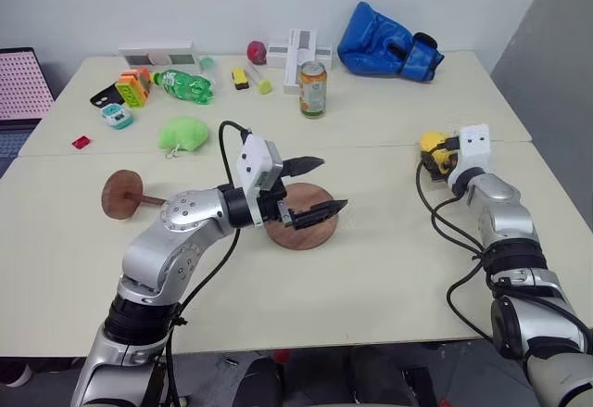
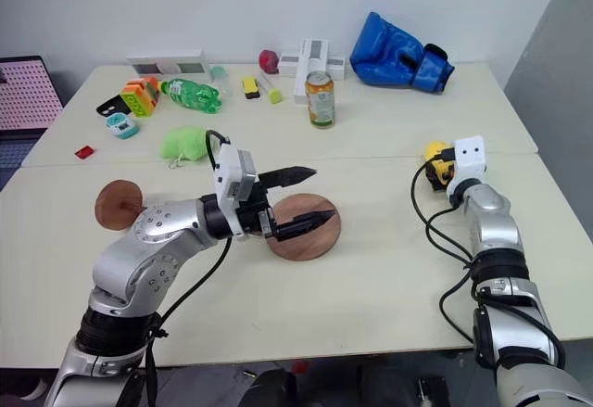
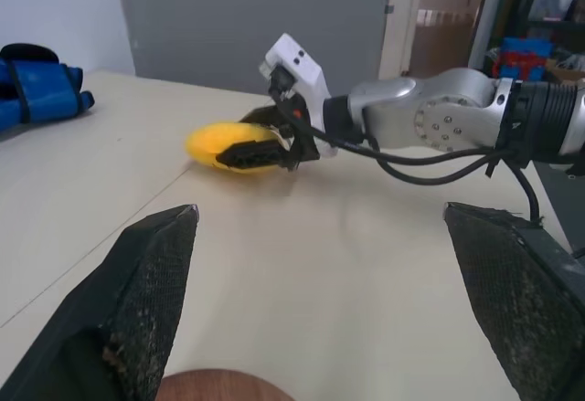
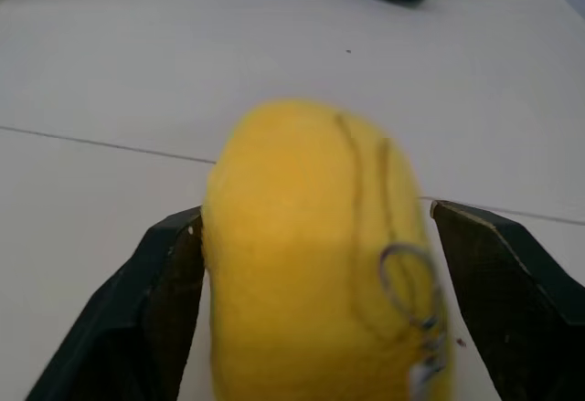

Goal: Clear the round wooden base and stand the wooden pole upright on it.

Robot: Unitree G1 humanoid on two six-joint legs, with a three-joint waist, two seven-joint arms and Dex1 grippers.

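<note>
On the surface, the wide-open left pincer (image 1: 313, 187) hovers over the base (image 1: 302, 226); the pole (image 1: 130, 196) lies toward the left edge, nearer it than the wide right pincer (image 3: 259, 136) around a yellow toy (image 4: 315, 255).

Pale bench (image 1: 389, 268), a seam across its middle; near half bears the base (image 1: 301, 231), the pole (image 1: 125, 194) on its side to its left, a yellow toy (image 1: 432, 144) at the right; far half: blue glove (image 1: 389, 47), can (image 1: 313, 89), green bottle (image 1: 183, 85), green toy (image 1: 182, 133).
</note>
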